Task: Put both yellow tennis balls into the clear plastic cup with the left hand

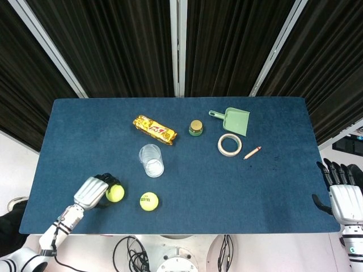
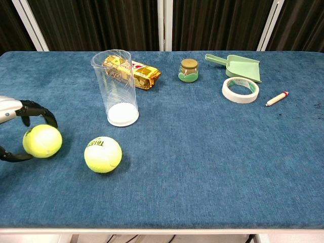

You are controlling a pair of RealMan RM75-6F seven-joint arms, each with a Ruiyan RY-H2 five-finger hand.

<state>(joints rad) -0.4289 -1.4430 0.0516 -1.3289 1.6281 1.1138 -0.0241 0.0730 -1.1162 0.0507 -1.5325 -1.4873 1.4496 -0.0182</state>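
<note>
Two yellow tennis balls lie near the table's front left. My left hand (image 1: pixel 92 191) (image 2: pixel 15 112) wraps around the left ball (image 1: pixel 115 194) (image 2: pixel 42 141), fingers curled over its top and thumb under its near side; the ball still rests on the cloth. The second ball (image 1: pixel 149 201) (image 2: pixel 103 154) lies free just to its right. The clear plastic cup (image 1: pixel 151 160) (image 2: pixel 115 87) stands upright and empty behind the balls. My right hand (image 1: pixel 343 195) hangs past the table's right edge, fingers spread, holding nothing.
Further back on the blue table (image 1: pixel 272 181) lie a yellow snack bar (image 1: pixel 155 130), a small jar (image 1: pixel 195 128), a green dustpan (image 1: pixel 232 120), a tape roll (image 1: pixel 229 145) and a short pencil (image 1: pixel 252 152).
</note>
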